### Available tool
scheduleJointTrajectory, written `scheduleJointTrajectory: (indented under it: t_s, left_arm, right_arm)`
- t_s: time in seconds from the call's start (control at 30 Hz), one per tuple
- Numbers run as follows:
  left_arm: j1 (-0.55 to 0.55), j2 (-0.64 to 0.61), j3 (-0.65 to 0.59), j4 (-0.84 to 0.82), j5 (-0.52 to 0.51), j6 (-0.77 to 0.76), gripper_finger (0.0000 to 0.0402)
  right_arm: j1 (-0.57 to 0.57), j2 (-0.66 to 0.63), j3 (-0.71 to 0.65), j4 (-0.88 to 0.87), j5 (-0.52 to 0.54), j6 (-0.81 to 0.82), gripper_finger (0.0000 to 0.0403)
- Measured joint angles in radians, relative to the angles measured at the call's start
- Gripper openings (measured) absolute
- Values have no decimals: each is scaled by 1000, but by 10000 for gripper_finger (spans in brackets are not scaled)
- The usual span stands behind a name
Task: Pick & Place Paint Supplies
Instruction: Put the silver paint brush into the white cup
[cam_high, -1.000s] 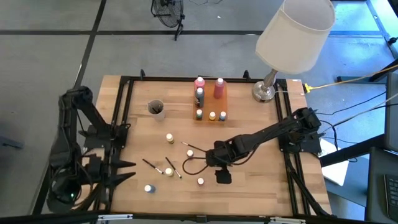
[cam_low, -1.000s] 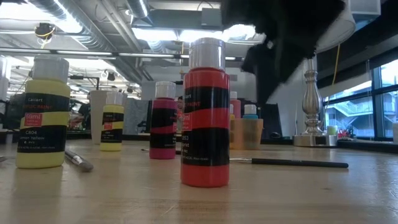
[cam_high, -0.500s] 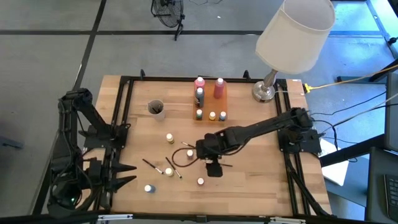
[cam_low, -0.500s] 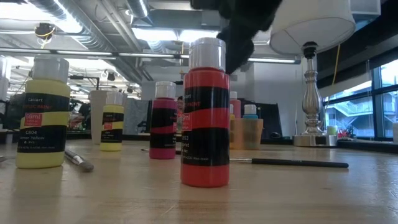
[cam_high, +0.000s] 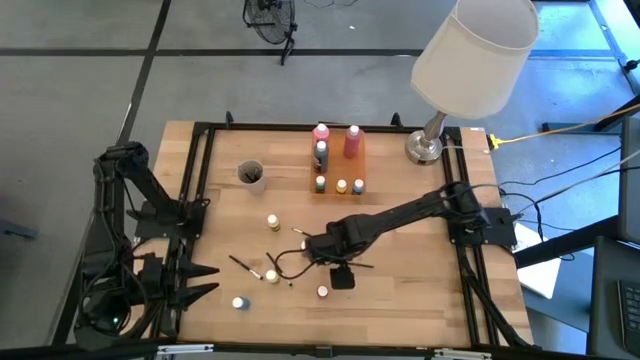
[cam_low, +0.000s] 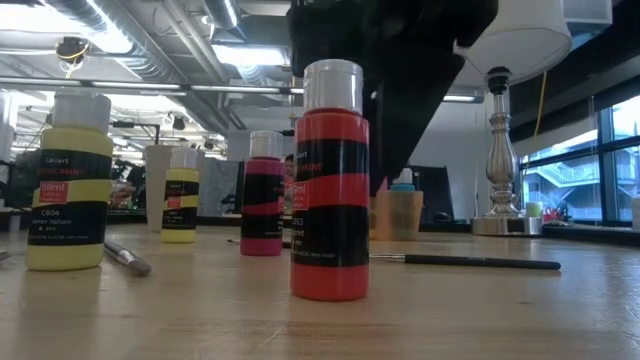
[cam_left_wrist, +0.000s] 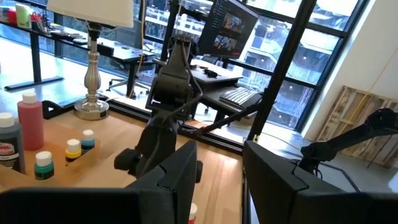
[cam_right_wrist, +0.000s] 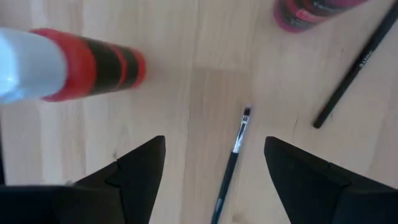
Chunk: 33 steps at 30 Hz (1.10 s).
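We saw the right gripper (cam_right_wrist: 211, 168) hanging over the table (cam_high: 420, 300) with its fingers spread wide and nothing between them. Directly below the gap lay a thin brush (cam_right_wrist: 231, 163), untouched. Just beside it stood a red bottle (cam_right_wrist: 74, 62) with a white cap; a pink bottle (cam_right_wrist: 311, 11) and a second brush (cam_right_wrist: 354, 65) sat a little farther out. Well beyond, more bottles stood on the tray (cam_high: 338, 165) near the lamp (cam_high: 470, 55). The left gripper (cam_left_wrist: 217, 180) waited high over the table's left side; its fingers stood partly apart, empty.
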Motion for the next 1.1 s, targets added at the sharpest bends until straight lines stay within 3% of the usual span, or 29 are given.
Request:
scheduleJointTrajectory:
  t_s: [1.1]
  left_arm:
    - [-1,8,0,14,19,2,127]
  right_arm:
    - [-7,121,1,79,-21,25,279]
